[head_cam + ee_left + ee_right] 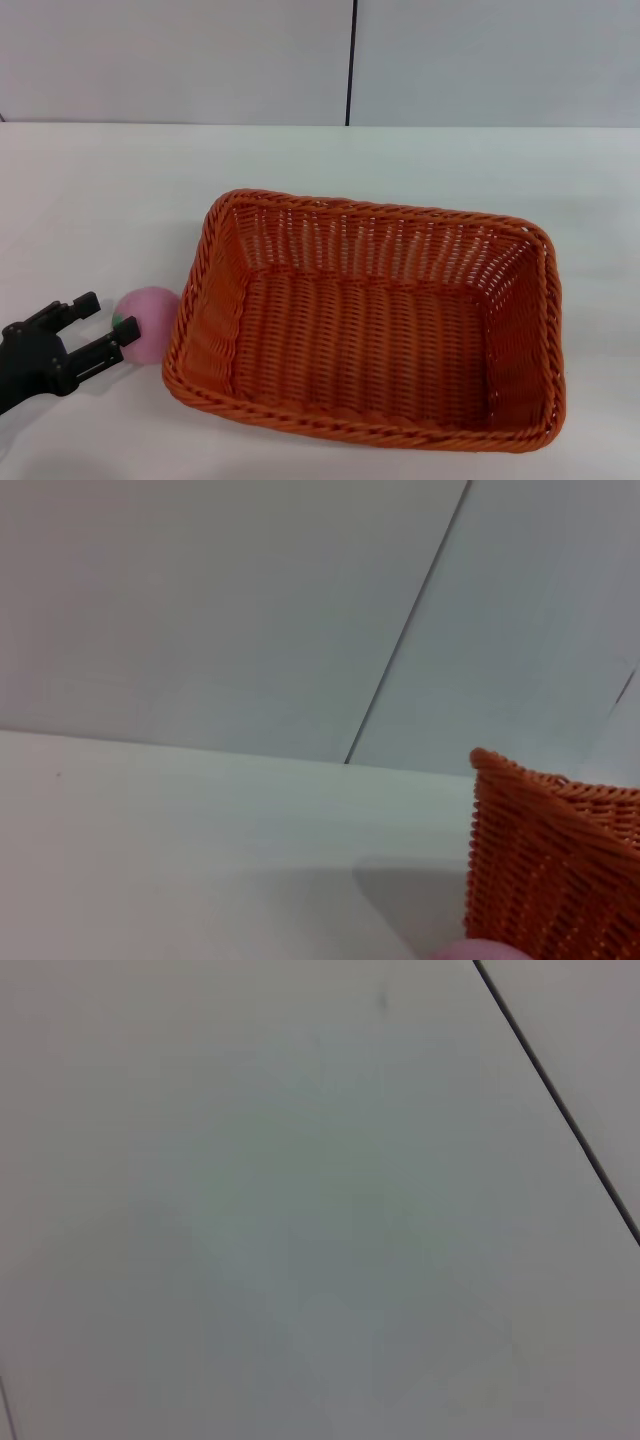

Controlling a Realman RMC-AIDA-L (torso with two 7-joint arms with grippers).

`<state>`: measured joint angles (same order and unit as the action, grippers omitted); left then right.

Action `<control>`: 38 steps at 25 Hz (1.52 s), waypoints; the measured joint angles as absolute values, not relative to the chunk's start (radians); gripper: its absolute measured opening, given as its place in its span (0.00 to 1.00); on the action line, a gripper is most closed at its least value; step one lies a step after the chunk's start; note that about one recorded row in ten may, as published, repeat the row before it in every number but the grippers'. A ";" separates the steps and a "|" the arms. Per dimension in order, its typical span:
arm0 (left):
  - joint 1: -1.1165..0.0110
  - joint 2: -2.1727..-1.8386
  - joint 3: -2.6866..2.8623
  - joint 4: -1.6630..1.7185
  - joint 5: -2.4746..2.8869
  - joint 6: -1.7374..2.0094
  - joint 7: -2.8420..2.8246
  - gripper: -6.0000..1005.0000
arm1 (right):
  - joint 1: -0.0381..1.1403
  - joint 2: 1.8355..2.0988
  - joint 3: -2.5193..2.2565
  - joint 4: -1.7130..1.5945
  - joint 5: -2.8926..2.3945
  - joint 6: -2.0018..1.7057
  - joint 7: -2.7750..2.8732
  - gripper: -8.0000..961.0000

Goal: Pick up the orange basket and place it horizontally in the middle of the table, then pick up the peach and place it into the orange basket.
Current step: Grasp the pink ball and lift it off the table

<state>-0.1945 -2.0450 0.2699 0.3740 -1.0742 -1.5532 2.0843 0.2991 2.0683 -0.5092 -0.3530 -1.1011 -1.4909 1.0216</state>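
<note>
The left end effector [105, 325] sits at the near left corner of the tabletop [100, 200] in the head view, low over the surface. Its two black fingers [108, 345] are spread apart, open and holding nothing. The fingertips point toward the peach [150, 322], which lies just beyond them on the tabletop; the nearer fingertip reaches the peach's edge, though contact cannot be confirmed. The peach is not between the fingers.

The peach rests just beside the left short side of the orange basket [370, 320]; touching or a narrow gap cannot be told. The basket stands upright, opening upward, long side running left to right, around mid-tabletop. Its interior is empty.

The right end effector is not in view.

The left wrist view shows a basket corner [560, 860] and a sliver of the peach [480, 950].
</note>
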 joint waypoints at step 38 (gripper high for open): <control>-0.218 -2.059 0.342 0.365 -1.073 -1.510 2.081 0.66 | 0.290 2.066 -0.508 -0.339 -1.095 -1.492 1.023 0.43</control>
<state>-0.2177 -2.0586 0.3423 0.3650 -1.0726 -1.5102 2.0813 0.2899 2.0662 -0.5078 -0.3390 -1.0951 -1.4924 1.0233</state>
